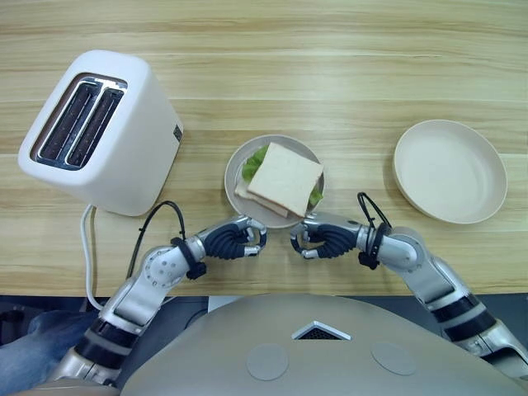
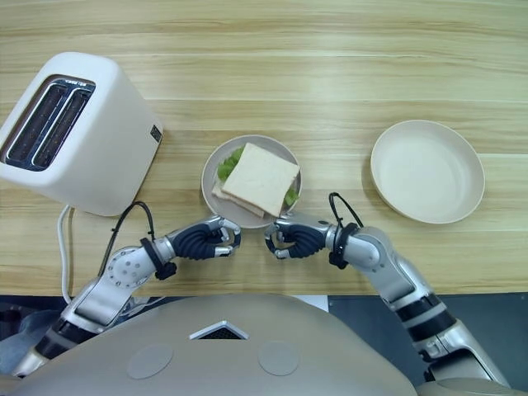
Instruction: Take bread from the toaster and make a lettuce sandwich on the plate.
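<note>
Sandwich looks assembled: bread slice (image 1: 285, 183) over lettuce (image 1: 252, 165) on plate (image 1: 250, 211), mid-tabletop; toaster (image 1: 99, 132) slots empty. Left robot hand (image 1: 233, 241), right robot hand (image 1: 326, 235) curled, holding nothing, just short of plate's near rim. Task seems near done; next move likely just pulling clear without nudging plate.

Open table (image 1: 359, 165) between plate (image 1: 234, 176) and bowl (image 1: 450, 171), toaster (image 1: 115, 140) blocking left

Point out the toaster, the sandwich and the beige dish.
toaster (image 1: 124, 144): left eye view, on its white side wall.
sandwich (image 1: 285, 176): left eye view, on the top bread slice.
beige dish (image 2: 426, 169): right eye view, on its bare middle.
</note>
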`<action>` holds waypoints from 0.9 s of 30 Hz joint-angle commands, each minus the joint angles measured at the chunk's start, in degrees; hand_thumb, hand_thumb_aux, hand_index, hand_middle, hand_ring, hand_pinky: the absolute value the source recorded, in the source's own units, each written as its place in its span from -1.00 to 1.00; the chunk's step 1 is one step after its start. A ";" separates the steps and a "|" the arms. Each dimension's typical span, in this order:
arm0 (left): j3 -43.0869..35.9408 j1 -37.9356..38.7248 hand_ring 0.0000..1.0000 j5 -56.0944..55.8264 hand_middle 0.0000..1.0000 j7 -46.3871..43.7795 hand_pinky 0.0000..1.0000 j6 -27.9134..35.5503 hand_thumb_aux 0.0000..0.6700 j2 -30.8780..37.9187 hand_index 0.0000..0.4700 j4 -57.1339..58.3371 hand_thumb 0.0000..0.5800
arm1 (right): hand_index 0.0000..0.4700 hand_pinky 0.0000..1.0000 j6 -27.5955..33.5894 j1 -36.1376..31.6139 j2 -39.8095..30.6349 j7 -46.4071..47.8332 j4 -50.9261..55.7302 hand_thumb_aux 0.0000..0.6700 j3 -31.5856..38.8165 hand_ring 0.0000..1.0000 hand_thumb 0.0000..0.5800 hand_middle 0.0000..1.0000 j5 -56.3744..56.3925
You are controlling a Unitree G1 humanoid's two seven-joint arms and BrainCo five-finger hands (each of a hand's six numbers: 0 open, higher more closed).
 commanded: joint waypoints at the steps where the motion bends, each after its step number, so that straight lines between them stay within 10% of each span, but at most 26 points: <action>1: -1.46 -2.57 1.00 3.12 1.00 -0.66 1.00 1.40 1.00 -1.68 1.00 5.73 1.00 | 1.00 1.00 2.72 -3.40 2.25 -0.03 8.33 1.00 2.70 1.00 1.00 1.00 -5.63; 14: 4.25 -29.32 1.00 5.51 1.00 8.87 1.00 -1.06 1.00 -12.98 1.00 31.24 1.00 | 1.00 1.00 2.80 -26.28 14.89 -15.67 37.45 1.00 -4.23 1.00 1.00 1.00 -4.27; 22: 6.09 -18.59 0.87 1.85 0.87 10.66 0.87 -4.91 1.00 -14.71 1.00 22.00 1.00 | 1.00 1.00 -1.56 -17.86 16.58 -14.79 28.31 1.00 -8.86 1.00 1.00 1.00 5.74; 23: 6.13 -14.39 0.55 -0.32 0.55 10.59 0.55 -5.46 -1.00 -15.36 -1.00 17.25 -1.00 | 0.49 0.55 -0.45 -13.32 16.76 -14.50 22.08 0.49 -10.47 0.55 0.87 0.55 9.29; 24: 6.10 -10.40 0.18 -2.43 0.18 10.61 0.18 -5.79 -1.00 -16.00 -1.00 12.94 -1.00 | -0.26 0.10 0.83 -8.95 16.93 -14.34 16.28 -0.26 -11.86 0.10 0.20 0.10 12.33; 25: 6.11 -6.66 -0.65 -4.12 -0.65 10.99 -0.65 -5.93 -1.00 -16.62 -1.00 9.18 -1.00 | -1.00 -0.74 2.39 -4.70 17.06 -14.02 11.22 -1.00 -12.87 -0.74 -1.00 -0.74 15.40; 27: 6.71 0.83 -1.00 -7.51 -1.00 12.97 -1.00 -6.19 -1.00 -18.47 -1.00 2.71 -1.00 | -1.00 -1.00 4.86 3.55 16.75 -12.68 3.43 -1.00 -13.63 -1.00 -1.00 -1.00 21.26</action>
